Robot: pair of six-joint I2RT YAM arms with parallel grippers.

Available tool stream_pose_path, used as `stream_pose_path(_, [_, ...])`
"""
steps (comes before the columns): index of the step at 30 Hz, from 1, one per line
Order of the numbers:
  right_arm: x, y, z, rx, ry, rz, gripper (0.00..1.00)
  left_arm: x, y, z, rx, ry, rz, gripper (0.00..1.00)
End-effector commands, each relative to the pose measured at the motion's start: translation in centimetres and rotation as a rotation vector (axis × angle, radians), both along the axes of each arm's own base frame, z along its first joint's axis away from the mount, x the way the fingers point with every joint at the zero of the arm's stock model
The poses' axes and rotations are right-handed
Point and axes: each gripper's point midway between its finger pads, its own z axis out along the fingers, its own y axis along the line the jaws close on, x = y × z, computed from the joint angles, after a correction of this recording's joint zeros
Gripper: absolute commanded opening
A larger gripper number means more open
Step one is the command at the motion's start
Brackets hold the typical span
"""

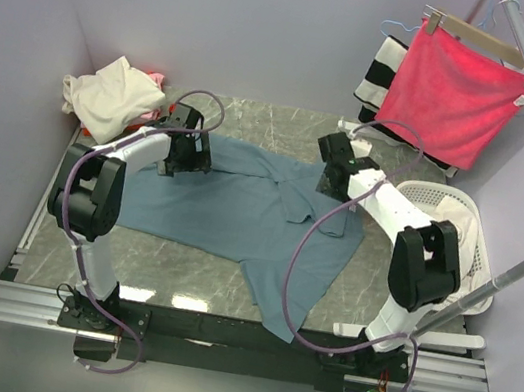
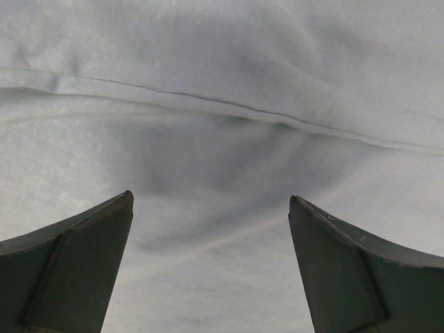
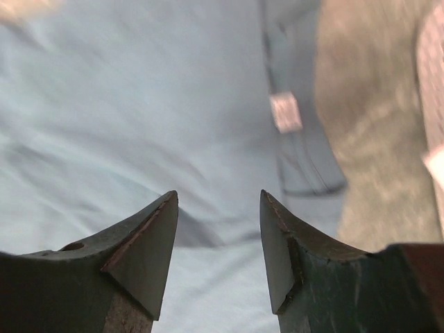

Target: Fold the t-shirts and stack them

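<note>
**Blue Shirt Lies Flat, Both Claws Open Above It**

The blue-grey t-shirt (image 1: 239, 212) is soft, thin cloth. It lies spread out in the middle of the table (image 1: 176, 277). The table top is hard and shiny, with grey stone swirls. The shirt is mostly flat, with some bumps and folds near the middle. One end hangs toward the near edge of the table. Up close, a long stitched seam (image 2: 208, 100) runs across the cloth, and a small pale label (image 3: 286, 112) shows by the dark neck band.

The left claw (image 2: 210, 197) is spread wide open just over the shirt's far left part. The right claw (image 3: 218, 193) is over the far right part. Its two dark pointy fingers stand apart with nothing between them.

A cream t-shirt (image 1: 109, 98) sits in a lumpy heap in the far left corner. A bit of pink cloth (image 1: 154, 78) peeks out behind it. A white plastic basket (image 1: 435, 191) with holes stands on the right, close behind the right arm. A fuzzy pink-red towel (image 1: 453, 93) hangs on a wooden hanger (image 1: 474, 32), with a black-and-white striped cloth (image 1: 380, 75) beside it.
</note>
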Motion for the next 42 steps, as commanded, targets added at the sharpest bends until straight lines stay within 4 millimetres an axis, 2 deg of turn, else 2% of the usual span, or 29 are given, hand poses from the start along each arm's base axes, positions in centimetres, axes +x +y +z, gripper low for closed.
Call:
stream_pose_path(1, [3.2, 1.0, 0.4, 0.008, -0.047, 0.020, 0.57, 1.0, 0.2, 2.7, 0.023, -0.065, -0.012, 0.99])
stream_pose_path(5, [5.4, 1.7, -1.4, 0.047, -0.027, 0.028, 0.57, 1.0, 0.2, 2.7, 0.026, -0.063, -0.016, 0.99])
stream_pose_path(7, [6.4, 2.1, -1.4, 0.069, -0.024, 0.039, 0.57, 0.9, 0.6, 2.3, 0.043, -0.056, -0.005, 0.99])
stream_pose_path(12, [8.3, 1.1, -3.5, 0.133, 0.036, 0.006, 0.55, 0.4, 1.5, 1.1, 0.066, -0.026, 0.026, 1.00])
stream_pose_path(15, [8.1, 0.0, -4.8, 0.157, 0.081, -0.029, 0.55, -0.8, 1.8, -0.1, 0.064, 0.010, 0.037, 0.99])
stream_pose_path(21, [6.6, -0.6, -7.1, 0.192, 0.185, -0.063, 0.56, -3.0, 2.1, -2.8, 0.061, 0.075, 0.051, 0.99])
stream_pose_path(25, [6.1, -1.8, -8.2, 0.153, 0.243, -0.103, 0.56, -3.7, 1.3, -3.7, 0.025, 0.101, 0.038, 0.99])
stream_pose_path(26, [7.0, -1.8, -7.6, 0.157, 0.230, -0.106, 0.55, -4.3, 0.9, -4.1, 0.012, 0.117, 0.027, 0.99])
stream_pose_path(28, [6.8, -2.4, -8.1, 0.141, 0.269, -0.122, 0.52, -4.9, 0.2, -4.2, 0.002, 0.122, 0.011, 0.99])
stream_pose_path(29, [7.9, -2.7, -7.3, 0.135, 0.247, -0.133, 0.53, -5.7, 0.0, -4.6, 0.002, 0.141, 0.006, 0.99])
stream_pose_path(30, [8.1, -3.1, -7.2, 0.117, 0.251, -0.138, 0.53, -6.0, -0.3, -4.6, -0.007, 0.141, 0.007, 0.99])
stream_pose_path(31, [8.1, -3.6, -7.7, 0.090, 0.273, -0.144, 0.54, -6.6, -0.8, -4.7, -0.013, 0.149, -0.004, 1.00])
stream_pose_path(32, [9.2, -3.9, -7.0, 0.105, 0.253, -0.141, 0.54, -7.5, -1.1, -5.3, -0.022, 0.165, -0.008, 1.00])
stream_pose_path(33, [9.6, -3.8, -7.0, 0.111, 0.257, -0.121, 0.54, -7.8, -1.6, -5.2, -0.050, 0.165, -0.006, 0.99])
stream_pose_path(34, [9.5, -3.9, -7.7, 0.115, 0.289, -0.118, 0.54, -8.4, -2.0, -5.4, -0.063, 0.175, -0.011, 0.99])
stream_pose_path(35, [10.5, -3.8, -7.0, 0.135, 0.268, -0.111, 0.56, -9.5, -2.4, -5.9, -0.069, 0.197, -0.018, 0.99])
stream_pose_path(37, [10.9, -3.9, -7.4, 0.136, 0.280, -0.100, 0.56, -10.3, -3.5, -5.9, -0.088, 0.197, -0.029, 0.99])
stream_pose_path(42, [13.5, -6.7, -5.2, 0.082, 0.208, -0.140, 0.62, -12.4, -5.4, -6.1, -0.117, 0.216, -0.040, 1.00])
